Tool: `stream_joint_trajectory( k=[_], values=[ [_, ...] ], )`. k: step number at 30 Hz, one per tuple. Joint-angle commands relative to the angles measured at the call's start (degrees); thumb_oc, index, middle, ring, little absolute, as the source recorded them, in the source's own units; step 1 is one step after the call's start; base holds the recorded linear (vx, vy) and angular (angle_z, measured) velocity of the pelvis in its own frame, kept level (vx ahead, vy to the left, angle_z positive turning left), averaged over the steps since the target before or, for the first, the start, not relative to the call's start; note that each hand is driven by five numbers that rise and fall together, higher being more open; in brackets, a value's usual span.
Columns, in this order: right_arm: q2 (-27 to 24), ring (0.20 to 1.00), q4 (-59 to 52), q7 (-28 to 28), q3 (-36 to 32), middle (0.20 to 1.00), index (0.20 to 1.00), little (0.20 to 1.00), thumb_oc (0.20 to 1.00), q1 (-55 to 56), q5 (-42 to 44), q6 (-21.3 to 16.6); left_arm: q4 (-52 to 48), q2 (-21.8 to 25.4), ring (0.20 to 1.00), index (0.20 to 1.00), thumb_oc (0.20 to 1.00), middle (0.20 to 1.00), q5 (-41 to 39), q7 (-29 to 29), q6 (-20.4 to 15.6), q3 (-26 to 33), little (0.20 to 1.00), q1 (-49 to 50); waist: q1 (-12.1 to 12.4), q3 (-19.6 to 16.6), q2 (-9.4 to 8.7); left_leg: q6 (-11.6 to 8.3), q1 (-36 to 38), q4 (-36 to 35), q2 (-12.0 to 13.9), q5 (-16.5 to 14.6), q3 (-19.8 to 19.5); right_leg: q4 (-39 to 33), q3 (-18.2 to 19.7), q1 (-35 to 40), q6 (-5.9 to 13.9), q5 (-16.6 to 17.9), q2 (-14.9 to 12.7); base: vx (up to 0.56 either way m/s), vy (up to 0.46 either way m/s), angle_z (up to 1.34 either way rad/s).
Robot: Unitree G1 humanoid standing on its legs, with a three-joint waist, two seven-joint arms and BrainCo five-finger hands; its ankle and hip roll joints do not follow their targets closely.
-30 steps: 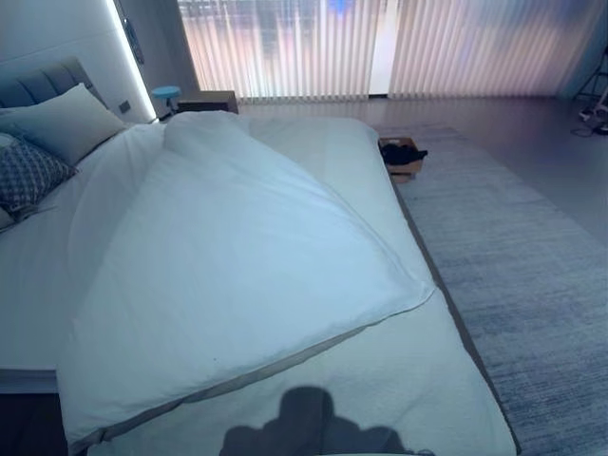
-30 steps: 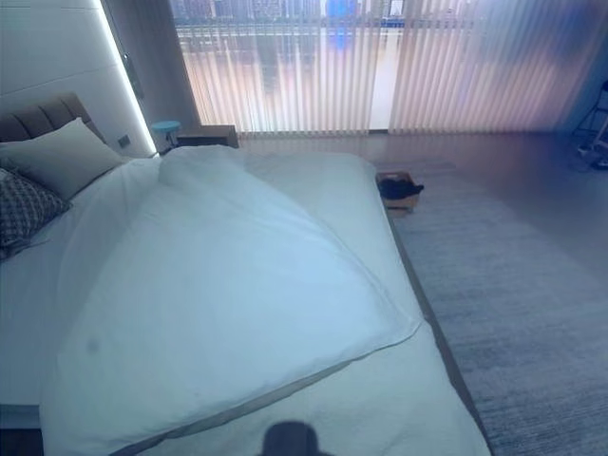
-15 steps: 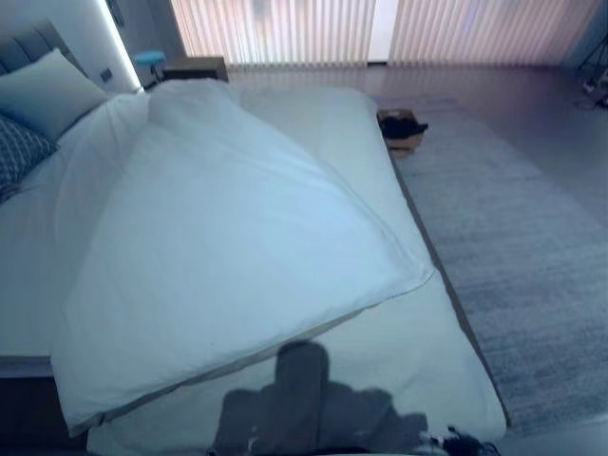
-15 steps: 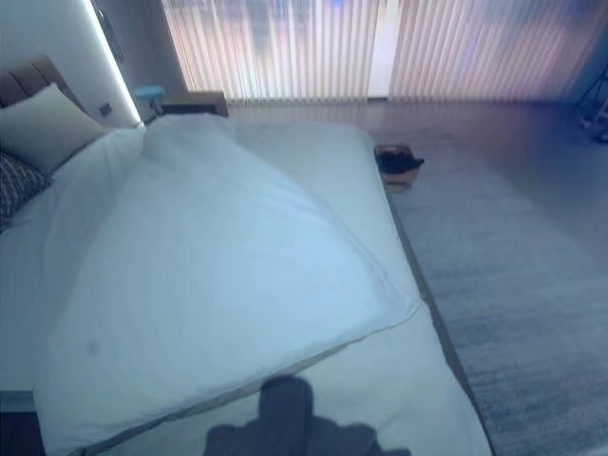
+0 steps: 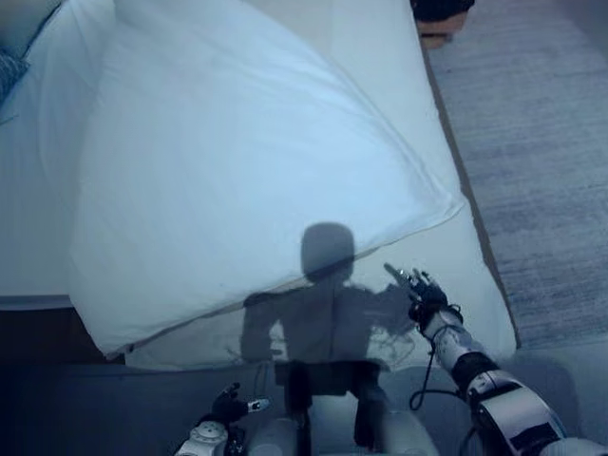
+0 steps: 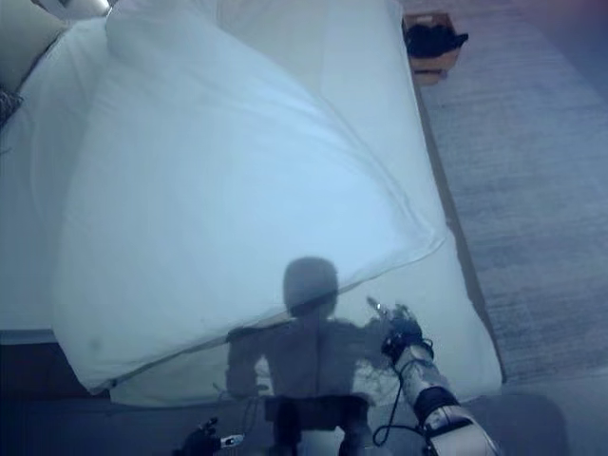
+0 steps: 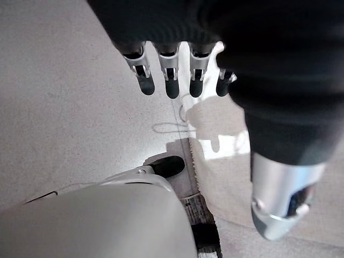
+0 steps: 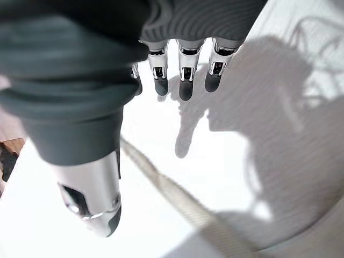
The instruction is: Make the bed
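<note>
A white duvet point(image 5: 247, 161) lies skewed across the bed, its near corner point(image 5: 446, 204) pointing to the right edge and its grey-trimmed lower edge point(image 8: 177, 199) running slantwise over the white sheet point(image 5: 456, 285). My right hand point(image 5: 418, 285) hovers over the sheet at the foot of the bed, just below that corner. It is open, with fingers point(image 8: 185, 75) straight and nothing in it. My left hand point(image 5: 228, 407) hangs low off the foot of the bed, open too, its fingers point(image 7: 172, 80) straight above the floor.
A light pillow point(image 6: 24, 33) and a patterned pillow point(image 5: 8, 71) lie at the head, far left. A small box with something dark in it point(image 6: 432, 43) stands on the floor by the bed's far right side. A grey rug point(image 5: 541, 171) runs along the right.
The camera has tilted down toward the foot of the bed. Both hands have come into view, the right one raised over the sheet. The duvet lies as before.
</note>
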Motion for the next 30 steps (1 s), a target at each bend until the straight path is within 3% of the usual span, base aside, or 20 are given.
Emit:
stream_joint_trajectory(
  k=[1,11,30],
  values=[
    [0.9,1.0,1.7,-1.4,-2.1,1.0,1.0,1.0,1.0,-5.7,6.3,-3.7,1.8,-0.8,1.0,1.0,1.0,1.0,-3.0,1.5,0.0,-3.7,1.0,-2.3,0.7,0.8,-2.38,-1.76,-3.3,-2.0,-1.0,4.1,-1.8,0.9,-0.2,5.2,6.55,-1.7,-4.8,0.04,0.01,0.0],
    [0.5,1.0,0.1,-1.8,-4.1,1.0,1.0,1.0,1.0,-13.1,14.4,-7.2,-1.7,-1.5,1.0,1.0,1.0,1.0,-7.5,2.8,-0.9,-4.8,1.0,-3.0,2.1,3.2,-1.76,-1.73,-6.1,-2.0,-1.4,4.6,-2.9,1.5,-1.5,3.1,6.62,-2.0,-5.4,0.03,-0.002,0.09],
    [-6.0,1.0,5.1,-4.3,-6.1,1.0,1.0,1.0,1.0,-27.1,17.7,-9.7,-6.5,0.0,1.0,1.0,1.0,1.0,-9.1,3.5,-1.5,-7.9,1.0,-4.3,6.5,6.9,-1.42,-2.02,-11.1,-1.9,-1.9,5.7,-8.0,3.4,-5.8,0.4,6.86,-3.2,-6.4,0.01,-0.011,0.18]
  ],
)
